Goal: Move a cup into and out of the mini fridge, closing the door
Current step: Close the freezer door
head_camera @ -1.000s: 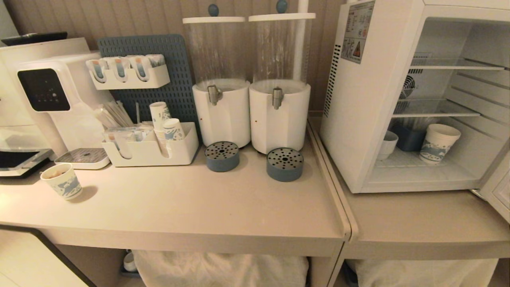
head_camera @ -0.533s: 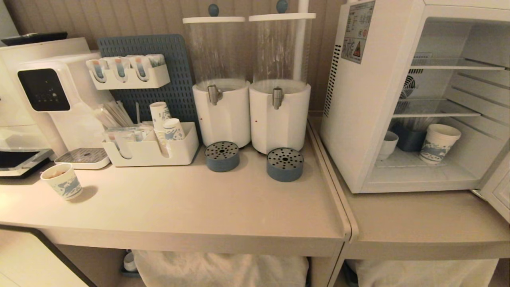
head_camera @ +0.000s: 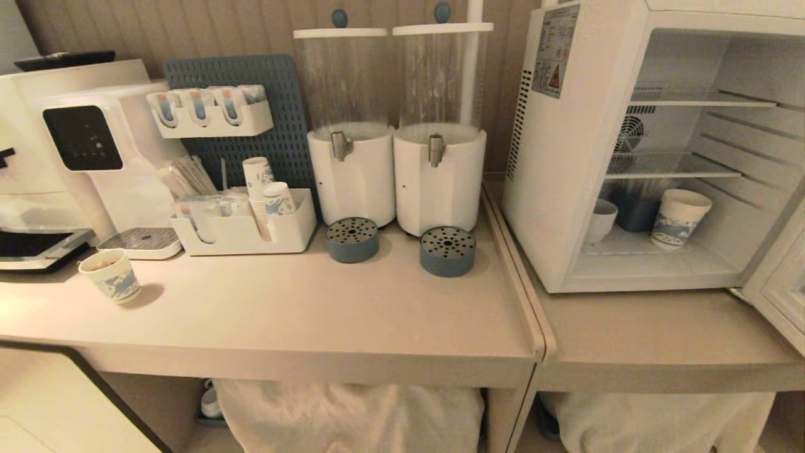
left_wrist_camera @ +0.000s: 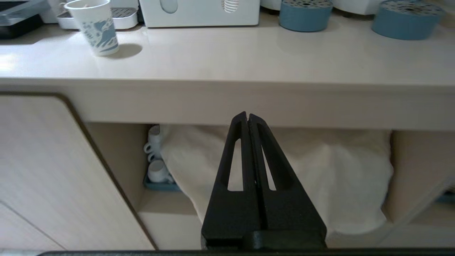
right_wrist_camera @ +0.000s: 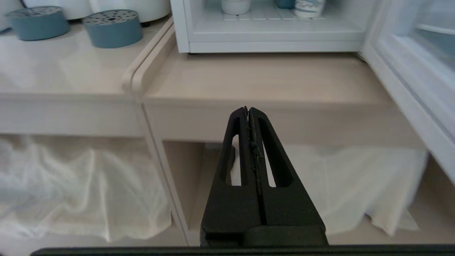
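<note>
Nothing on the counter has moved; the cup (head_camera: 600, 220) is sitting inside the open mini fridge (head_camera: 566, 189), both grippers (left_wrist_camera: 247, 115) (right_wrist_camera: 247, 109) hanging below, jaws pressed together

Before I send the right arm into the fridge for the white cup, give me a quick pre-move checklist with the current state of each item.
1. Door open: ok.
2. Cup upright on the mini fridge floor, at its left wall: ok.
3. Paper cup apart from it: ok.
4. Right gripper empty: ok, but shut; open it first.
5. Left gripper shut, parked below the counter edge: ok.
6. Handle direction: cannot tell.
</note>
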